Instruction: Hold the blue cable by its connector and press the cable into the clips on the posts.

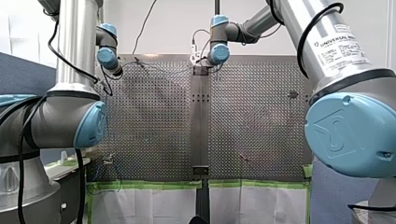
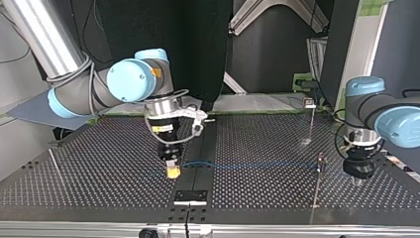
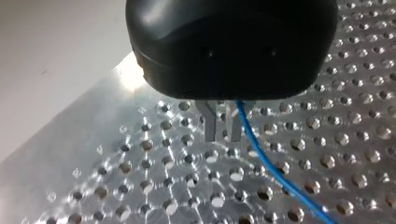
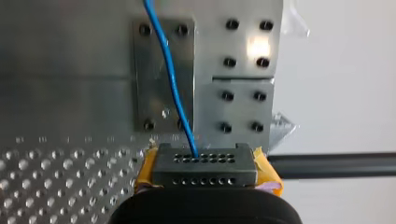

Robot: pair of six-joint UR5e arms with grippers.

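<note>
The blue cable (image 2: 247, 165) lies low over the perforated table, from the seam in the middle towards a thin post (image 2: 321, 162) at the top view's right. My right gripper (image 2: 172, 171) is shut on the cable's black connector (image 4: 205, 173), which sits between its yellow pads (image 4: 267, 170). From the connector the cable (image 4: 170, 79) leads ahead over a bolted metal plate. My left gripper (image 3: 223, 137) hangs just above the table past that post. Its metal fingers (image 3: 210, 123) stand slightly apart with nothing between them, and the cable (image 3: 271, 170) runs alongside one finger.
A second post (image 2: 311, 121) with a clip on top stands further back at the top view's right. A thin rod (image 2: 55, 168) lies at that view's left. A bracket (image 2: 190, 197) sits at the near edge by the seam. Green tape (image 1: 154, 184) edges the table.
</note>
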